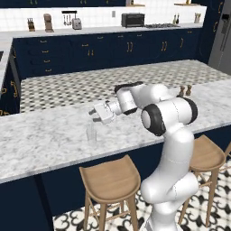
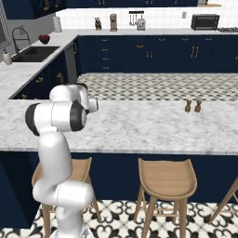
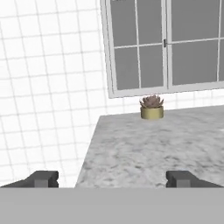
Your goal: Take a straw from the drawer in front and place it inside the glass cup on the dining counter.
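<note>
While the gripper (image 1: 96, 115) hangs just above the glass cup (image 1: 91, 134), which stands near the front edge of the dining counter (image 1: 45, 135), its jaws are spread wide and hold nothing. The straw cannot be made out, so I judge this the release step; next, lift clear. No writing is readable anywhere.

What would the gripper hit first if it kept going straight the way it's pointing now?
Probably nothing close: the open gripper points level along the dining counter. Farthest along that line sits a small potted plant, then the window; depth is unclear.
</note>
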Robot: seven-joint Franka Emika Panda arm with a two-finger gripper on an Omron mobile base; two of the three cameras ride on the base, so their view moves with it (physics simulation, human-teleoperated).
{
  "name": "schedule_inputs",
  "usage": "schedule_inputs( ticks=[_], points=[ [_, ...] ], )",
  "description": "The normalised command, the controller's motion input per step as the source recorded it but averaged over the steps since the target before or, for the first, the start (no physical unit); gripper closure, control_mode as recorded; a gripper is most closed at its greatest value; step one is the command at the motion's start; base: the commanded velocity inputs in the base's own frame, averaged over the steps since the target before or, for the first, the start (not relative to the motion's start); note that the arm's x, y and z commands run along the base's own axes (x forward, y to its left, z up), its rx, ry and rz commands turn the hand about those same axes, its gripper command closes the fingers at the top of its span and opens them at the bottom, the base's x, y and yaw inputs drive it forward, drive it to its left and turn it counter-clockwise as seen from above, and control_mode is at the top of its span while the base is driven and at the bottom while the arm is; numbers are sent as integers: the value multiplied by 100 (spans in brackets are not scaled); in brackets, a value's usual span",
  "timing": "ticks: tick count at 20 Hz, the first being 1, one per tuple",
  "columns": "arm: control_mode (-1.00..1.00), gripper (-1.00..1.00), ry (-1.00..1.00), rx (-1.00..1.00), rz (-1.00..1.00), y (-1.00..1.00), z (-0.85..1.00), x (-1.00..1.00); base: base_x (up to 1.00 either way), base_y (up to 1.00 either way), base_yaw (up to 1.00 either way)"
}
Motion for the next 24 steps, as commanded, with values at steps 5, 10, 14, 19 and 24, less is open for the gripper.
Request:
schedule_inputs(
  ticks=[5,10,14,19,24],
  points=[
    [-100,-100,-21,0,0,-6,97,-35,0,0,0],
    [-100,-100,-38,0,0,0,100,-85,0,0,0],
    [-100,-100,-55,-13,5,0,100,-98,0,0,0],
    [-100,-100,-67,-44,11,4,68,-100,0,0,0],
    [-100,-100,-48,-58,8,19,10,-100,0,0,0]
  ],
)
